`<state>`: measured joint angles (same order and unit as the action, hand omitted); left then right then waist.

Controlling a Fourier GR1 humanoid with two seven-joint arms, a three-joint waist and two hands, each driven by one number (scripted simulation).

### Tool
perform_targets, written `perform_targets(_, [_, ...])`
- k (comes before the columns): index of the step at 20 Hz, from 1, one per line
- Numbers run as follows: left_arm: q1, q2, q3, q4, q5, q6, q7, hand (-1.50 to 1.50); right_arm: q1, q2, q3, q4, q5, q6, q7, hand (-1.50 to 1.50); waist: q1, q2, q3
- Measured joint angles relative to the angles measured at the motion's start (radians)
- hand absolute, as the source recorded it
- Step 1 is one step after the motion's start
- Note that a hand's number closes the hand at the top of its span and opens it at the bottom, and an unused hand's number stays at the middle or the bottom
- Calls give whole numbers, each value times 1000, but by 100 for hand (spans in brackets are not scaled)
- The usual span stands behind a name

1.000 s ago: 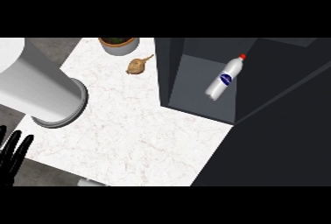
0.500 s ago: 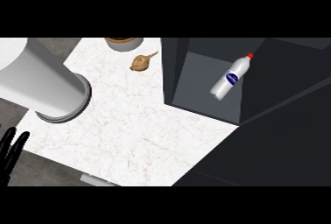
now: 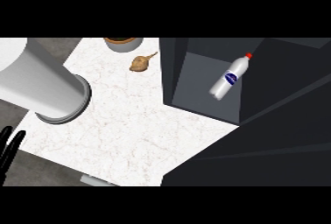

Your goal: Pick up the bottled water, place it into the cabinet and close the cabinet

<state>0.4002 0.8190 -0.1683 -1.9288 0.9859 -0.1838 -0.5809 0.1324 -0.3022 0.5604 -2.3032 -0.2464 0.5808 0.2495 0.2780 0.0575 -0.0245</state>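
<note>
Now bottled water (image 3: 229, 79) lies in cabinet (image 3: 194, 89), well apart from left hand (image 3: 9, 146).

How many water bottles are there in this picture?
1. The bottled water lies tilted inside the open dark cabinet at the upper right, red cap pointing up. Others could be hidden in the cabinet's dark parts.

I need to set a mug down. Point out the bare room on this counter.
The widest bare patch of marble counter lies between the grey cylinder and the dark cabinet. It is crowded at the far edge, with the potted plant and a tan food item. The bottled water occupies the cabinet floor.
</note>
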Motion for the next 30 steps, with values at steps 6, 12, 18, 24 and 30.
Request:
perform_targets(6, [2,5,10,14,12,-11,4,-150,-192,50,-35,116,9,-25,122,150,-6,-9,2])
perform_targets(12, [7,6,21,33,26,-18,8,-150,-370,122,-66,256,3,-52,225,150,-22,-14,5])
perform_targets(18, [15,3,33,51,34,-25,4,-150,-599,244,-118,502,33,-184,335,150,-38,-18,13])
perform_targets(24, [35,-7,38,64,35,-45,-10,-150,-845,288,-197,742,69,-349,331,150,-56,-23,17])
perform_targets(30, [49,-7,58,74,43,-61,-19,-150,-1008,303,-254,950,90,-518,276,150,-74,-26,22])
